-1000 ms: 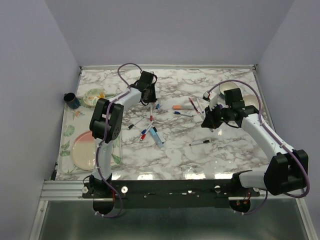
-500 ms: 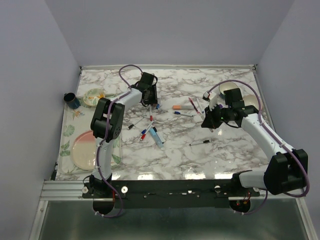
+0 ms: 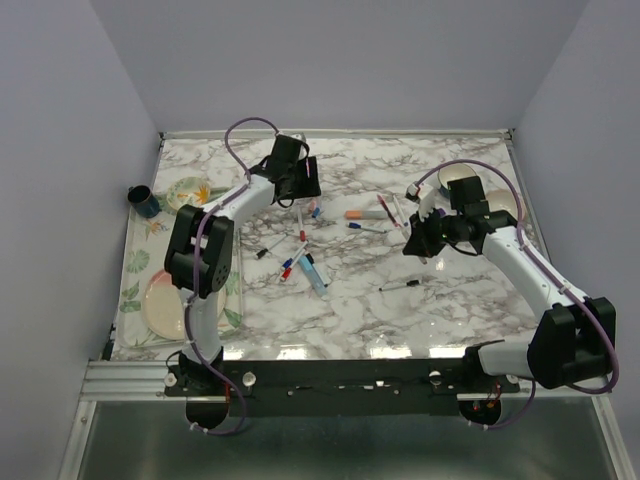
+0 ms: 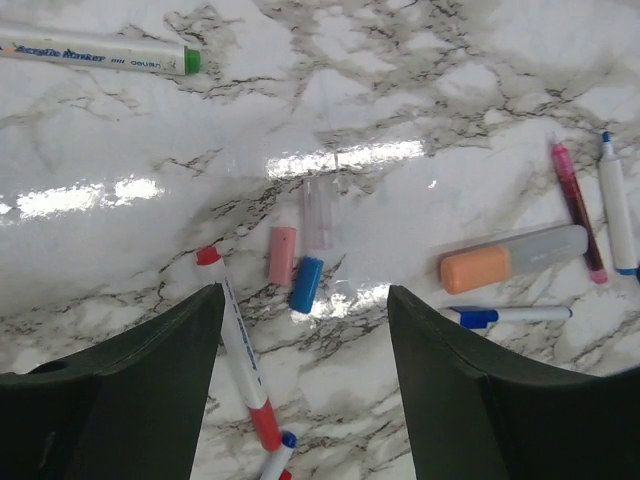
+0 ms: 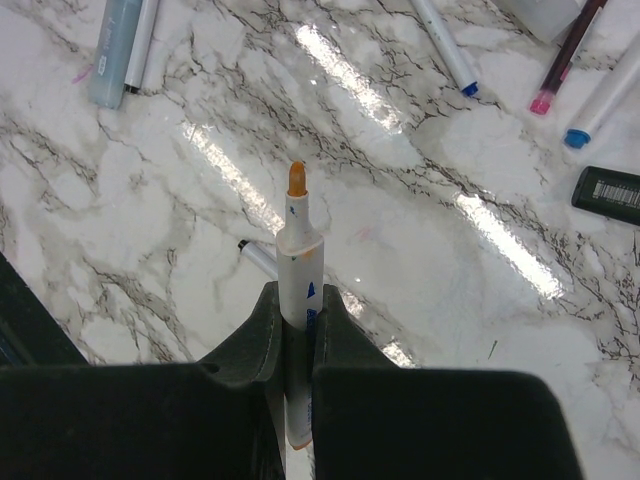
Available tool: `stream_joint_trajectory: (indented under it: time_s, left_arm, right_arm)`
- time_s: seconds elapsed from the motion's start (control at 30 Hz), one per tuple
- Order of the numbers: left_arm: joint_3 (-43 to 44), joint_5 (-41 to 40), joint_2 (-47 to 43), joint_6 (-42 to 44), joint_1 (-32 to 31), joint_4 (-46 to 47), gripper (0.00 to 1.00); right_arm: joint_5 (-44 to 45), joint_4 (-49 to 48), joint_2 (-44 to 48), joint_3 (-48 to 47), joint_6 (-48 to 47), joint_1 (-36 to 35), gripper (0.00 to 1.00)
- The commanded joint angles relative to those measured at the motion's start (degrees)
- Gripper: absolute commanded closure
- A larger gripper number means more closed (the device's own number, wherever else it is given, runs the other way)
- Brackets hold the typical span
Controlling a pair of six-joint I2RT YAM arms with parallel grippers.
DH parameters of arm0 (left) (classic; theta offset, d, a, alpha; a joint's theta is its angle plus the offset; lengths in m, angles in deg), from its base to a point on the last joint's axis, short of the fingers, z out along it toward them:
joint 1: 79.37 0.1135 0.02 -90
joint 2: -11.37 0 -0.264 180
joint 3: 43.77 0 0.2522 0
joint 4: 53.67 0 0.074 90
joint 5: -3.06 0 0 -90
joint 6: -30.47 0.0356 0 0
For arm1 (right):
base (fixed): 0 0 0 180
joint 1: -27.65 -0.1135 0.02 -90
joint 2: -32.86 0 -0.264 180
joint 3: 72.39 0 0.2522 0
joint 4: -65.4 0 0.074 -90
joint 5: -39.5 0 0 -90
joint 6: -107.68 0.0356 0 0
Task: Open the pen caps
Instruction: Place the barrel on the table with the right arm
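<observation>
Viewing the left wrist feed, I read the left gripper [image 4: 303, 296] with its jaws well apart and nothing between them. It hangs above the marble table [image 4: 450, 90]. Two pen caps lie on the table directly below the gap: a pink cap [image 4: 282, 255] and a blue cap [image 4: 305, 284], side by side and nearly touching. A clear tube-shaped piece [image 4: 318, 208] lies just beyond them; I cannot tell whether it is a cap. A red-ended pen [image 4: 238, 350] lies to the left of the caps, partly under the left finger. An orange-and-grey highlighter [image 4: 515, 258] lies to their right, well apart from them.

On the right wrist feed, the right gripper [image 5: 297, 312] has its jaws clamped on an orange-tipped pen [image 5: 298, 235]. The pen stands out past the fingertips with its tip bare and no cap fitted. It is held clear of the table surface.
</observation>
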Motion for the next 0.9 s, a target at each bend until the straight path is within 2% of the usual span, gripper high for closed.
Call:
stream_joint_trajectory:
  time_s: [0.0,0.3,0.47,0.7,0.87]
  left_arm:
    - [-4.3,0.9,-9.9,1.0,0.5,4.0,0.23]
    - [-13.6,-1.4,-26.2,2.4,1.0,5.7,0.15]
    - [-17.9,-1.0,-35.2,4.0,1.0,3.5,0.11]
    - [-26.6,-2.6,-51.4,8.7,1.0,1.2,0.05]
    - [-34.6,-5.0,-58.4,12.2,0.9,0.9,0.04]
  right_arm:
    - [1.1,-0.7,-0.9,0.5,0.5,0.6,0.99]
    - [3.2,-1.7,-1.6,0.2,0.9,1.0,0.98]
    - [4.4,-2.4,-2.7,-0.8,1.4,1.4,0.96]
    - [5.9,-1.4,-7.7,-4.5,0.8,1.4,0.94]
    - [7.4,0.3,-11.7,-8.8,0.1,1.6,0.95]
